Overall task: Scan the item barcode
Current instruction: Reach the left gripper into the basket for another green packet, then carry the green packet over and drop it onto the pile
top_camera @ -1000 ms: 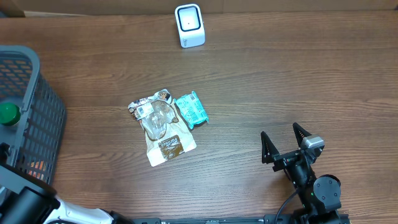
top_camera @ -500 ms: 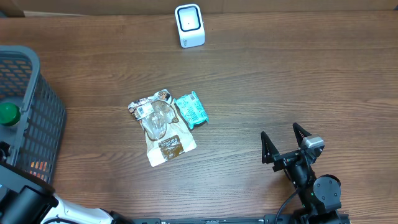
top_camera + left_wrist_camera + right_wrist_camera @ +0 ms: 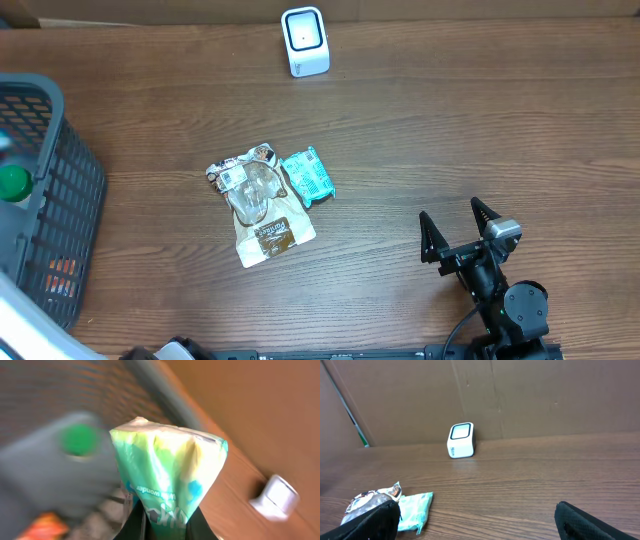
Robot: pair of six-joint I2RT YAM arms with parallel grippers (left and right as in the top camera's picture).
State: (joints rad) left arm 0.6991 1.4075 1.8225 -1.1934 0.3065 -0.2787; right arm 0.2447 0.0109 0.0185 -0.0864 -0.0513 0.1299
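Scanner point(image 3: 305, 41) one; table packets point(image 3: 262, 205) two; green packet point(image 3: 167, 470) clamped in left gripper point(image 3: 165, 527); right gripper point(image 3: 450, 215) wide, empty.

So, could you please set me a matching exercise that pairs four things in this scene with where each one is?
Things:
1. scanner
2. teal packet
3. green pouch
4. basket

Places:
A. at the left edge of the table
B. clamped in the left gripper
C. by the table's far edge
D. mid-table, beside the brown snack bag

Pairs: 1-C, 2-D, 3-B, 4-A
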